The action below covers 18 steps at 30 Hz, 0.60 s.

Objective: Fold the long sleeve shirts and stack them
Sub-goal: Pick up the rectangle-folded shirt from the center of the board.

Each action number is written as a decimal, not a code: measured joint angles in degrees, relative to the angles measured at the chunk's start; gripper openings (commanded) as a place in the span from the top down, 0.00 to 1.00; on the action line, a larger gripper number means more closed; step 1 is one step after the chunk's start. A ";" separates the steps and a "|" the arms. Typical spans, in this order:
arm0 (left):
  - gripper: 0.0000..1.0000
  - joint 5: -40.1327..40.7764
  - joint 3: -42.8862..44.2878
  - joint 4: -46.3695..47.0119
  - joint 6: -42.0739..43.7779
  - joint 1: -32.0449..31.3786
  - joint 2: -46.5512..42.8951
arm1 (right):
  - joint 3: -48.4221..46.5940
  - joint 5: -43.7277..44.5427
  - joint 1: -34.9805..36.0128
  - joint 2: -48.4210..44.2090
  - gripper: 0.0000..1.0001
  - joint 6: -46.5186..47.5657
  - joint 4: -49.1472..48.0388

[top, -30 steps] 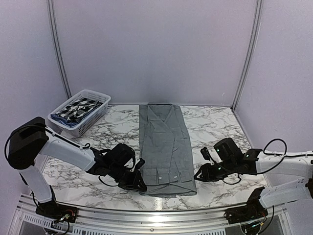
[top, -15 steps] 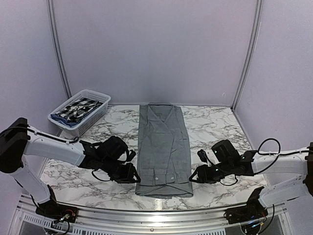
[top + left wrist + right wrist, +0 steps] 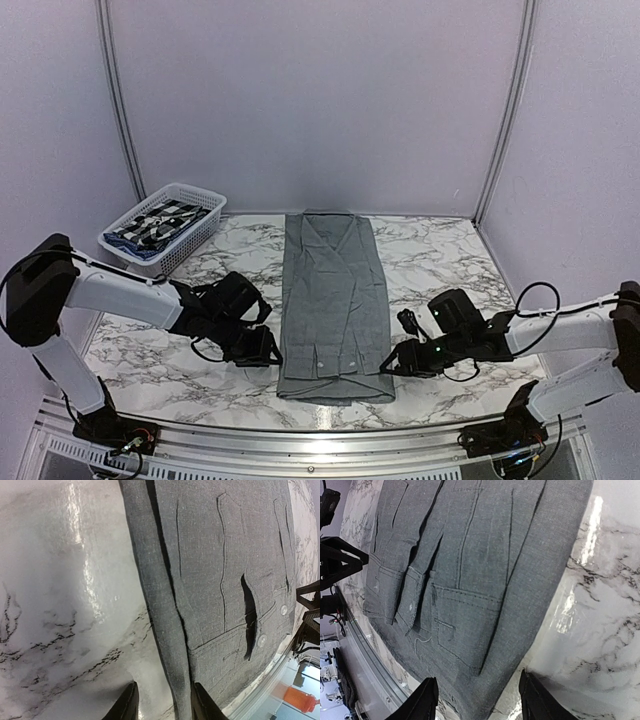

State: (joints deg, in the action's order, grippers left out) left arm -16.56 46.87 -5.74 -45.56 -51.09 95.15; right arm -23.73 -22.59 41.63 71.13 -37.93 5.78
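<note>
Top external: on the worktop (image 3: 450, 250), the grey shirt (image 3: 332, 300) lies mid-frame, narrowed to a long strip, ready, we judge, for a crosswise fold. The basket (image 3: 190, 250) at left holds checked cloth (image 3: 160, 222). Left and right jaws stand apart, flanking the shirt's lower corners and gripping nothing.

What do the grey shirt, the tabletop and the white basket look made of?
Grey shirt: soft woven cloth, matte, probably cotton; fine weave, stitched seams and buttons show in the wrist views.
Tabletop: glossy marble-patterned surface, white with dark veins and glare streaks; real stone or laminate, cannot tell.
Basket: white plastic by its look, moulded lattice walls.
</note>
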 measured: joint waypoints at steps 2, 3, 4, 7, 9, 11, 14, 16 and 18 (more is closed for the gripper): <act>0.63 -0.33 0.07 0.26 -0.02 -0.24 0.39 | 0.00 -0.50 0.00 0.63 0.44 -0.09 -1.09; 0.63 -0.50 0.13 0.37 -0.04 -0.46 0.57 | 0.00 -0.61 0.00 0.87 0.44 -0.15 -1.49; 0.63 -0.72 0.26 0.61 -0.09 -0.72 0.79 | 0.02 -0.87 0.00 1.14 0.44 -0.24 -1.95; 0.64 -1.25 0.68 1.64 -0.52 -1.46 1.62 | 0.02 -1.31 0.00 1.75 0.44 -0.50 -2.93; 0.65 -1.53 0.79 2.51 -0.87 -1.77 2.12 | 0.02 -1.38 0.00 1.95 0.44 -0.68 -3.21; 0.65 -1.70 0.79 3.13 -1.55 -1.90 2.34 | 0.02 -1.38 0.00 2.03 0.45 -0.85 -3.37; 0.66 -1.88 0.79 3.28 -2.08 -1.90 2.38 | 0.00 -1.33 0.00 2.05 0.45 -0.96 -3.32; 0.66 -1.90 0.61 3.50 -2.49 -1.90 2.38 | 0.00 -1.11 -0.07 2.03 0.45 -0.98 -3.15; 0.66 -1.95 0.20 4.17 -2.93 -1.90 2.29 | 0.00 -0.83 -0.17 1.73 0.45 -0.96 -2.67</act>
State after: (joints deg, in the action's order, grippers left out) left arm -18.50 47.07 -1.56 -48.49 -52.99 97.45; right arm -23.73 -23.42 41.45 72.86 -38.89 3.11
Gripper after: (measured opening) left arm 0.343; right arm 0.549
